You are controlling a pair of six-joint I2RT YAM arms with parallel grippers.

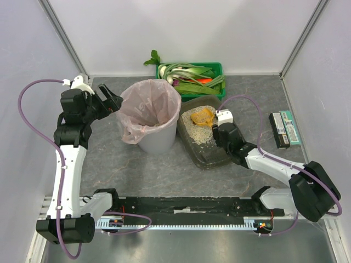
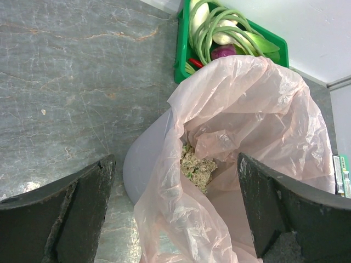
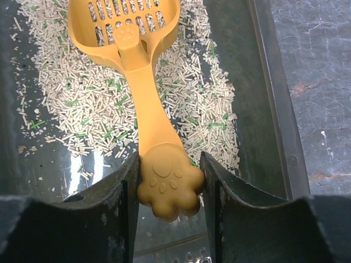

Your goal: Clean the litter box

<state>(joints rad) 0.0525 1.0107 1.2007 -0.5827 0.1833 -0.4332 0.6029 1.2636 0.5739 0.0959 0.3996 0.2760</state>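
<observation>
The litter box (image 1: 211,158) sits on the table (image 1: 148,170) just right of the bin (image 1: 159,139), the right end effector (image 3: 170,183) clamping the scoop (image 3: 143,98) handle over the litter and the left end effector (image 1: 113,99) gaping wide, so the scooping step seems in hand and next calls for carrying a load level to the bin.

I am inspecting the litter box (image 1: 207,156): a shallow dark grey plastic tray, rectangular with rounded corners. It is lying flat on the table (image 1: 153,170), right of centre, and is sitting askew, with its long axis running from far-left to near-right in the top view. Pale beige litter (image 3: 82,104), made of short pellets flecked with green, is covering the far half in a loose, uneven layer. The near half is showing bare, glossy floor with only stray grains lying on it. The wall on my right is showing clean.
</observation>
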